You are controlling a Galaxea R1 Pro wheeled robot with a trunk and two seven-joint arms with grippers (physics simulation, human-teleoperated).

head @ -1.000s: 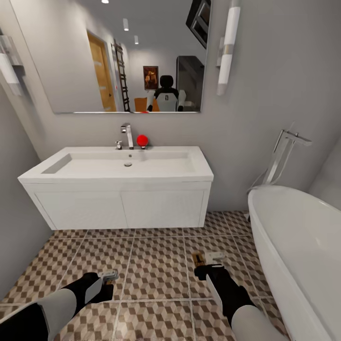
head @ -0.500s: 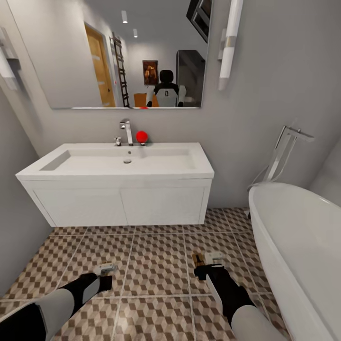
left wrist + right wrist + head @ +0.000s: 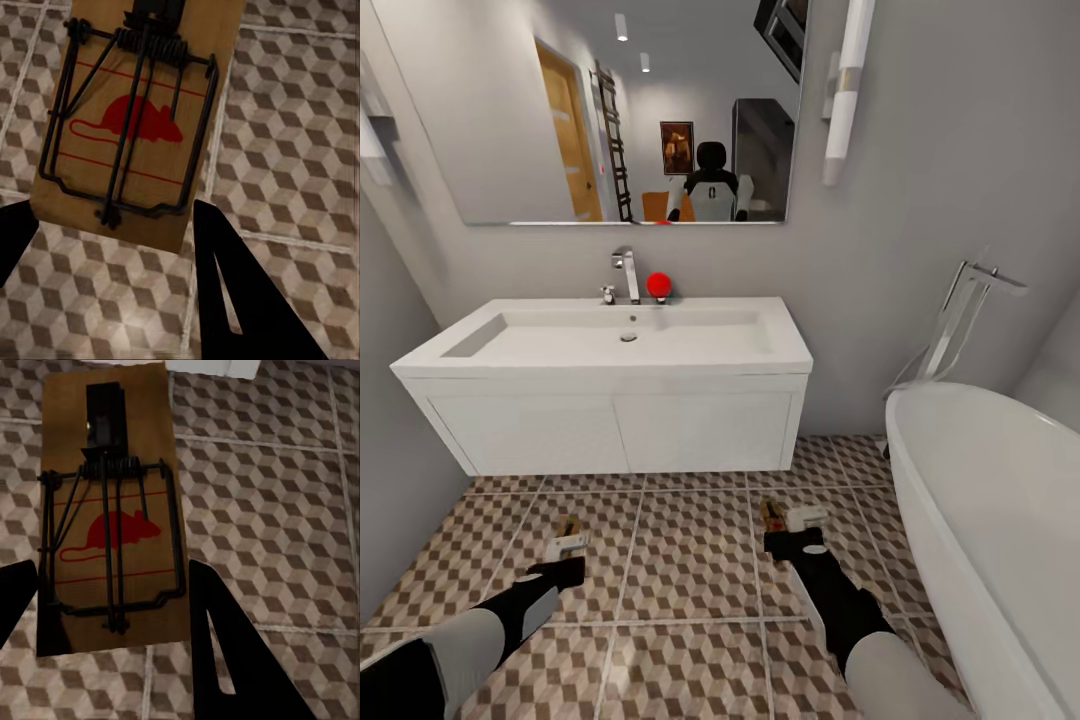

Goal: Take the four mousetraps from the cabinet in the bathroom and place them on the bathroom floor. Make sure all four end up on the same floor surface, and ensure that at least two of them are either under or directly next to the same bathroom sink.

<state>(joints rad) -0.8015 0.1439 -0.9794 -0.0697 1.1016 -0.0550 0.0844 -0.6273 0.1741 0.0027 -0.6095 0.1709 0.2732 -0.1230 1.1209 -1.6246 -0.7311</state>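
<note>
Head view showed both arms low over the bathroom floor (image 3: 690, 560) before the sink (image 3: 610, 345). I saw the left gripper (image 3: 567, 553) pinching one mousetrap (image 3: 135, 120); the right gripper (image 3: 792, 527) pinched another mousetrap (image 3: 112, 517).

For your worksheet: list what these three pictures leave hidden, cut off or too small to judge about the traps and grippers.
- Left wrist view: left mousetrap is cut off by the picture's edge.
- Both wrist views: the dark fingers cover the board edges, so the grip itself is hidden.
- Head view: right mousetrap, too small to tell whether it touches the bathroom floor.
</note>
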